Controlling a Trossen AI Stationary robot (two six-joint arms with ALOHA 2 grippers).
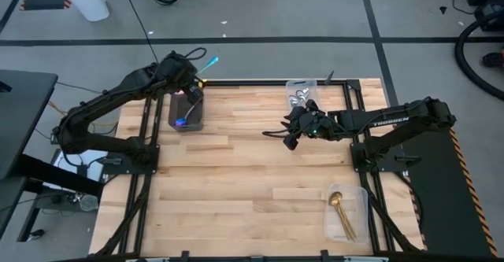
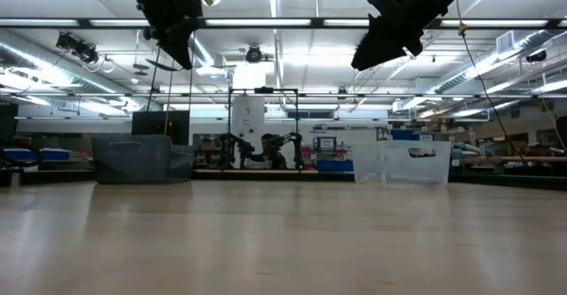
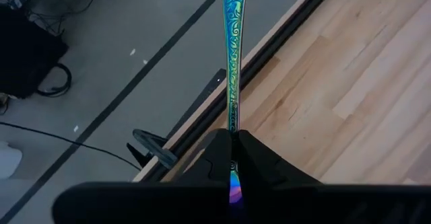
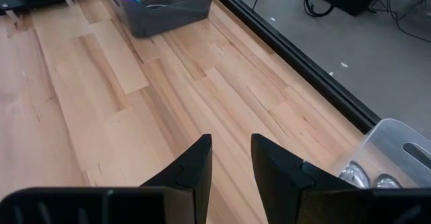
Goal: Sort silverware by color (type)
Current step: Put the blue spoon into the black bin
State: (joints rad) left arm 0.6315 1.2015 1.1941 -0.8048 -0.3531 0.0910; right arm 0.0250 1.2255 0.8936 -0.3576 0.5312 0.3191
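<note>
My left gripper (image 1: 191,76) hangs over the table's far edge, just beyond a dark bin (image 1: 187,111), shut on a spoon with a teal handle (image 3: 234,42). Its handle sticks out past the table edge (image 1: 209,61). A purple-bowled spoon (image 1: 183,123) lies in the dark bin. My right gripper (image 1: 288,138) hovers open above the table's middle, nothing between its fingers (image 4: 232,158). Silver-bowled spoons (image 4: 367,177) lie in a clear bin (image 1: 300,94) at the far edge. Gold spoons (image 1: 341,213) lie in another clear bin (image 1: 361,197) at the near right. My left gripper pinches the teal spoon between its two fingers at the lower handle (image 3: 233,116), close to the bowl. The purple bowl end (image 3: 234,187) shows farther back between the fingers. The handle runs on along the fingers and out past their tips. The spoon is lifted clear of table and bin.
Black frame rails (image 1: 260,82) run along the table's far edge and sides. Bare wood (image 1: 236,183) spreads between the three bins. The low view shows the dark bin (image 2: 133,158) and a clear bin (image 2: 403,162) standing at the table's back.
</note>
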